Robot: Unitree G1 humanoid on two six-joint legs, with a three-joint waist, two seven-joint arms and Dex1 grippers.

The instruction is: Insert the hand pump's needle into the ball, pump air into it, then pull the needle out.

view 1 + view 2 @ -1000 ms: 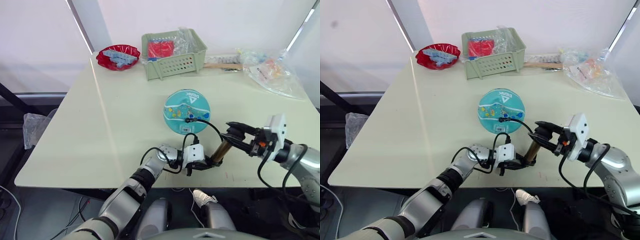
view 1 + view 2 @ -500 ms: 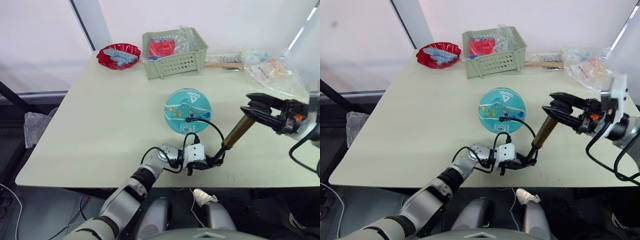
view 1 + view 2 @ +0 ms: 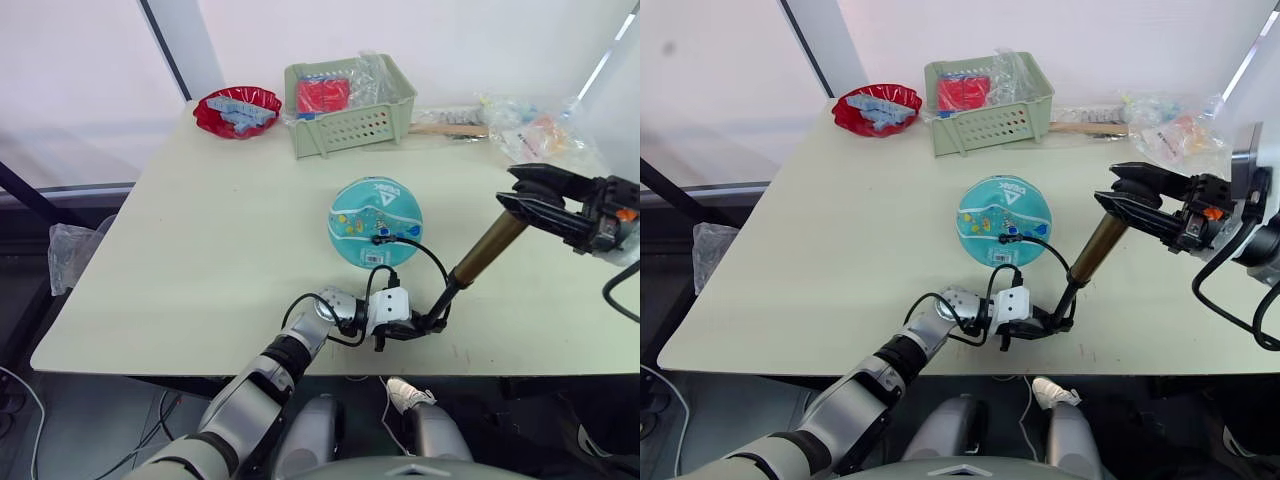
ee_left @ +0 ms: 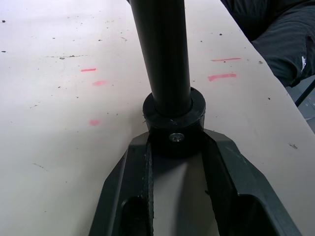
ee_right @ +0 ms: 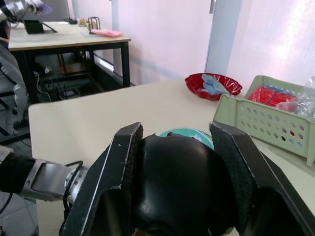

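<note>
The teal-blue ball [image 3: 375, 222] rests on the table's middle. The needle's black fitting [image 3: 379, 238] sits against the ball's near side; the tip itself is hidden. A thin black hose [image 3: 432, 258] loops from it down to the hand pump [image 3: 486, 250]. The pump slants up from the table's front edge toward the right, a black rod showing below its bronze barrel. My left gripper [image 3: 418, 325] is shut on the pump's black lower end [image 4: 174, 118]. Raised at the right, my right gripper [image 3: 538, 196] is shut on the black handle [image 5: 177, 189].
A green basket [image 3: 345, 105] with red packets and a red bowl [image 3: 237, 110] stand at the back. Clear plastic bags [image 3: 545, 135] lie at the back right. The table's front edge runs just below my left gripper.
My right gripper has lifted up and to the right with the handle, drawing the pump out longer. The left gripper, the ball and the fitting have stayed put.
</note>
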